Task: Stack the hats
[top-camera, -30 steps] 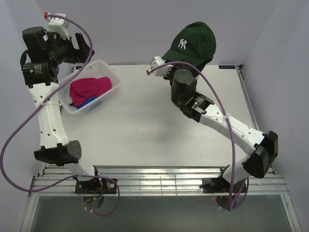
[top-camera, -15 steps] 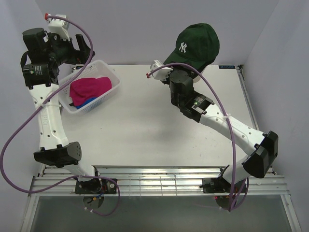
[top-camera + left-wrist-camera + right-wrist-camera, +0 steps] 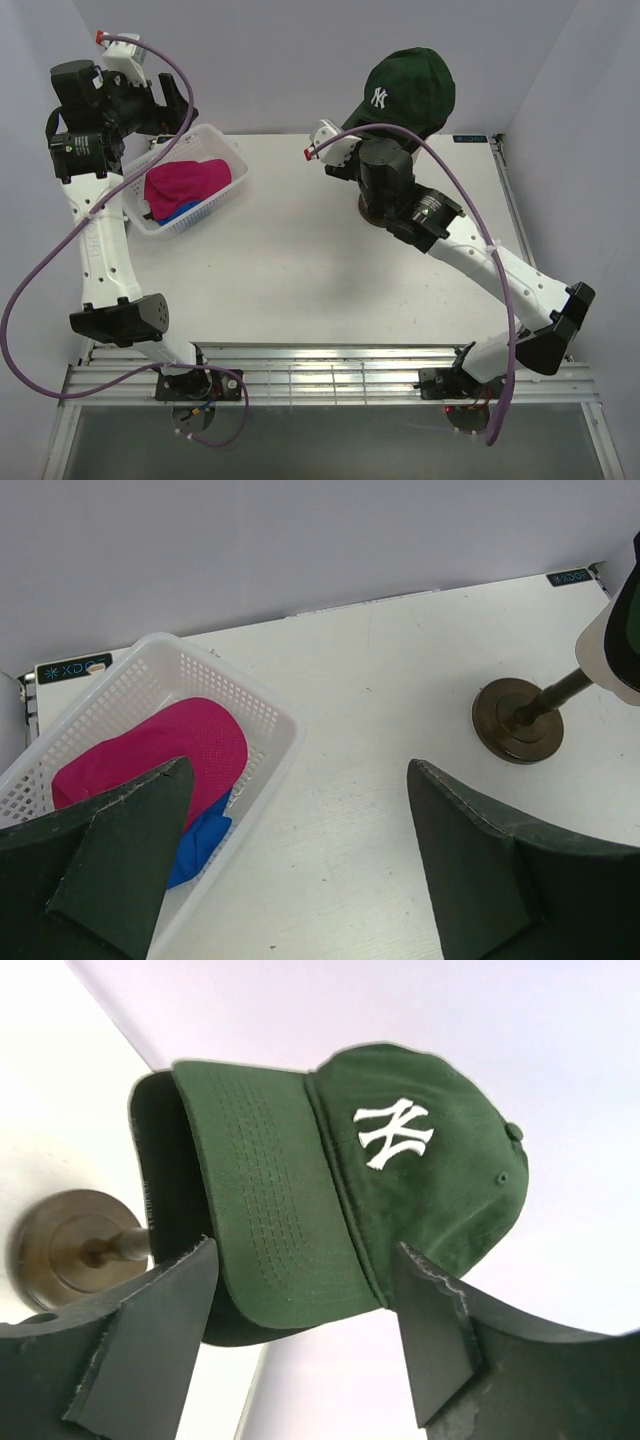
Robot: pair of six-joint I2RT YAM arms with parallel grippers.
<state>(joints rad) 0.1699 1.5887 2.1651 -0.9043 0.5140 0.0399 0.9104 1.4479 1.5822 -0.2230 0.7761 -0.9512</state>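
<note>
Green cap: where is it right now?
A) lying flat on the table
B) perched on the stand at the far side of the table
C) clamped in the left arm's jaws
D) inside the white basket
B: the green cap sits raised on the stand at the far side of the table.

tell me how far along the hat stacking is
Done: the green NY cap sits atop the mannequin stand. In hand: nothing; the right gripper is open facing that cap, and the left gripper is open near the basket. Left: the magenta cap and blue cap lie in the basket, not yet stacked.
</note>
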